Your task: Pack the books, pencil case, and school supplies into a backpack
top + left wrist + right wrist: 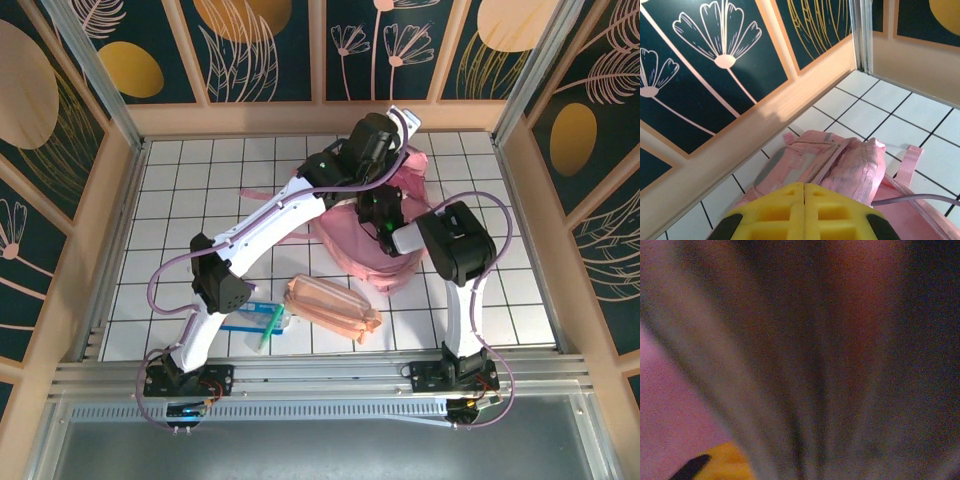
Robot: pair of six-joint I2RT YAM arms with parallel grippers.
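Top view: the right jaws, width unclear, reach into the backpack [355, 255] at far centre-right, so packing seems underway, and the next move probably calls for withdrawing to grasp the pencil case [330, 305], which lies near on the tabletop [180, 190], long axis far-left to near-right; left wrist: jaws shut well above the backpack's top; right wrist: blurred dark fabric.

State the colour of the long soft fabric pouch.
The long fabric pouch is peach-pink; top external view.

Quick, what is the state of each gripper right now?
Left gripper: closed tight, high above the backpack; whether it pinches fabric cannot be told.
Right gripper: cannot be told; it is at the backpack, and its own view is blurred.
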